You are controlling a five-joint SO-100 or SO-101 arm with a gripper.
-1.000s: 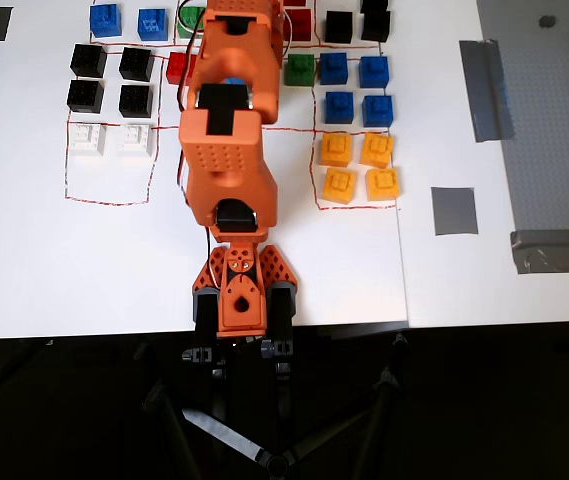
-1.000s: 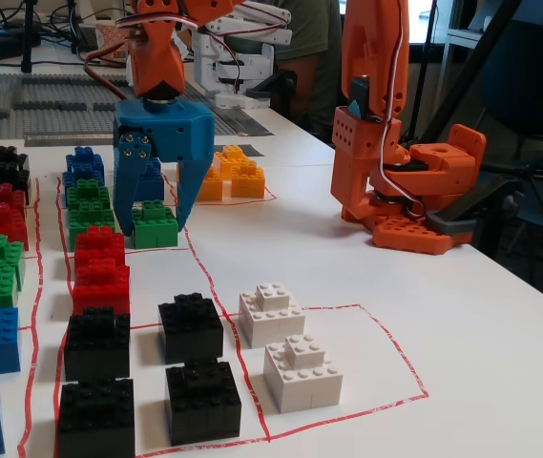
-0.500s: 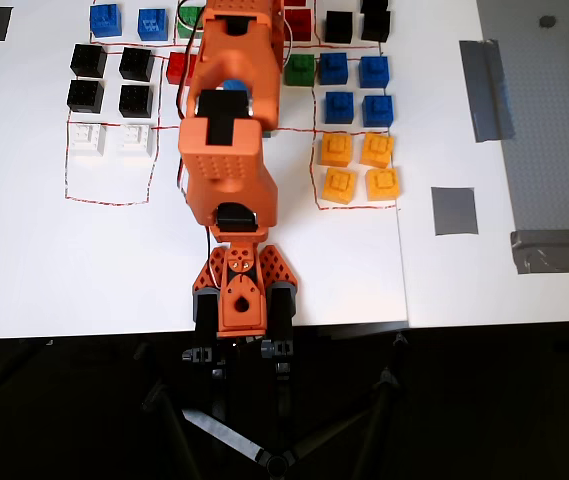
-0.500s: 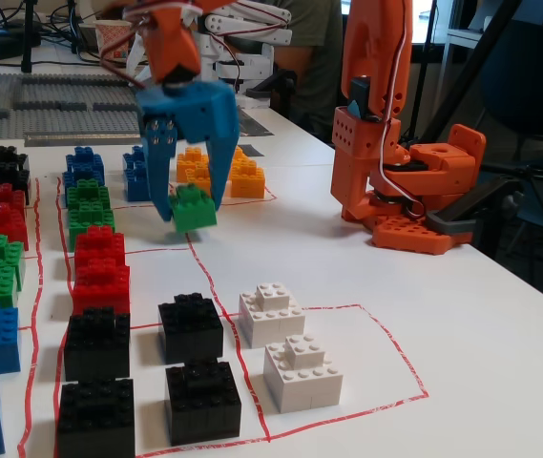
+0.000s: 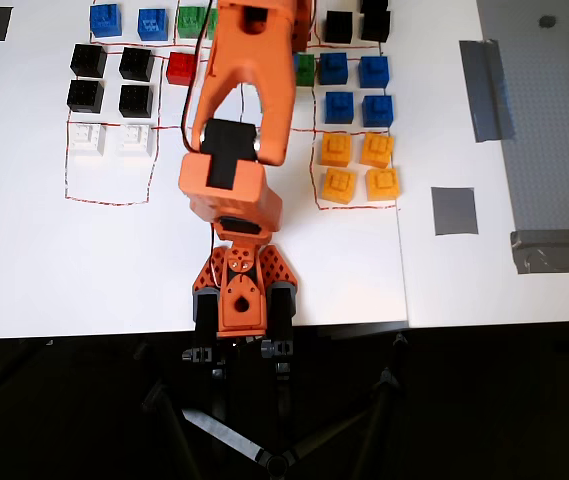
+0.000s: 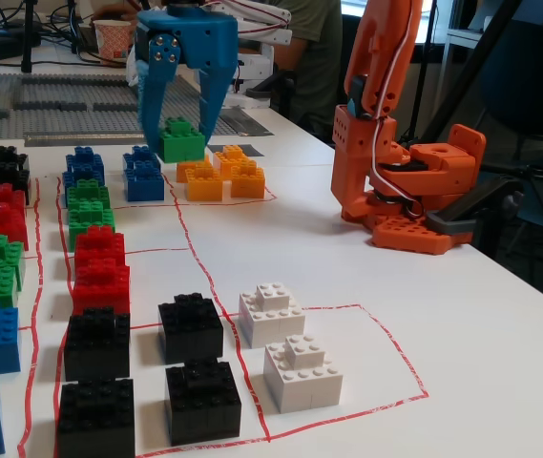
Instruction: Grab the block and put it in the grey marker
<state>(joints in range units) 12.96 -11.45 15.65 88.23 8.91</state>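
In the fixed view my blue gripper hangs from above with a finger on each side of the green block. It is shut on the block, which appears lifted a little, between the blue bricks and the yellow bricks. In the overhead view the orange arm hides both gripper and held block. The grey marker is a flat square patch right of the yellow bricks, with nothing on it.
Rows of black, white, red, blue and other green bricks sit inside red outlines. Grey tape strips border a grey baseplate at right. The arm base stands at the table's edge.
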